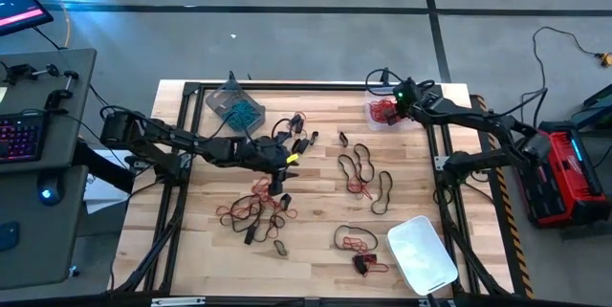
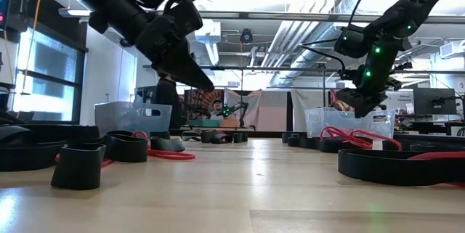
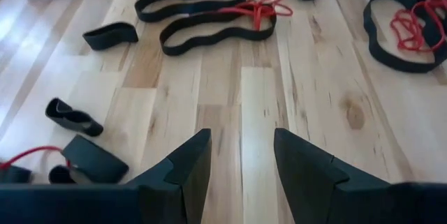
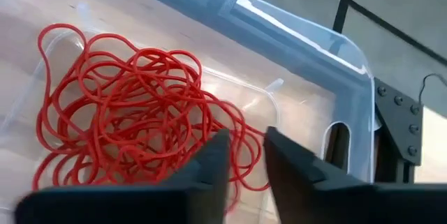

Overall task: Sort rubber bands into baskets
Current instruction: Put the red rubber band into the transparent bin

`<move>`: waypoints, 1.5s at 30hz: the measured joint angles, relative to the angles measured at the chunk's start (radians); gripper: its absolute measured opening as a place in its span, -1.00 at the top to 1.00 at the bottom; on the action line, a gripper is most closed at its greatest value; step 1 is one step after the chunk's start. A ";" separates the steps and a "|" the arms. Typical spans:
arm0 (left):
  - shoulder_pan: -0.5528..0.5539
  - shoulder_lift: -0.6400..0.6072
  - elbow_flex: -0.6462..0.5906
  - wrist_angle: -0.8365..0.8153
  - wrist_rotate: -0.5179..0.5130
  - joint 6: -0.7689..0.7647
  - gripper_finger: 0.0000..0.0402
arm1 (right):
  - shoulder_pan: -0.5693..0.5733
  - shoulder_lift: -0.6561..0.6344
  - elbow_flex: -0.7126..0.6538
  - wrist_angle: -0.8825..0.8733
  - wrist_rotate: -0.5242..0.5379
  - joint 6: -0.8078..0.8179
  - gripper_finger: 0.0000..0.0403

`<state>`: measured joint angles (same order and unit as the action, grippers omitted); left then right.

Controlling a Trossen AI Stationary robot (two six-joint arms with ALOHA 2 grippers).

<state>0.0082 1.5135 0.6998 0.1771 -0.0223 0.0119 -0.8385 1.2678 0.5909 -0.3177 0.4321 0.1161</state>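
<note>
My right gripper (image 4: 244,155) hung over one clear basket (image 4: 328,56) of red bands (image 4: 133,112), fingers slightly apart, gripping nothing. My left gripper (image 3: 241,158) hovered partly open and empty, three long black bands (image 3: 209,15) ahead; three baskets total.

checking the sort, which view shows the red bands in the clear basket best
The right wrist view: the red bands fill it, heaped in the clear basket under the right hand. High view shows a small red patch, low view a few strands, left wrist view a corner.

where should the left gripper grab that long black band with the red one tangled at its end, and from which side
Grip the long black band on its plain black run, away from the knotted red band. It lies flat on the table, so come straight down with one finger on each side of the strip, across its narrow width. The left gripper hangs open short of it; a grip nearer the knot would probably lift both colours.
</note>
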 joint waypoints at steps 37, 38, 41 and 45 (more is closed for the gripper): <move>-0.160 -0.073 0.000 -0.567 -0.139 -0.195 0.32 | 0.686 -0.298 0.036 -0.073 0.246 0.196 0.99; -0.156 -0.061 0.000 -0.567 -0.144 -0.200 0.30 | 0.699 -0.298 0.036 -0.072 0.257 0.202 1.00; -0.136 -0.024 0.000 -0.567 -0.139 -0.201 0.28 | 0.731 -0.298 0.036 -0.071 0.279 0.220 1.00; -0.115 0.014 0.000 -0.551 -0.111 -0.201 0.32 | 0.756 -0.298 0.036 -0.071 0.302 0.220 1.00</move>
<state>-0.1069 1.5276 0.7002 -0.3737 -0.1334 -0.1894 -0.0823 0.9696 0.6267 -0.3885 0.7341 0.3364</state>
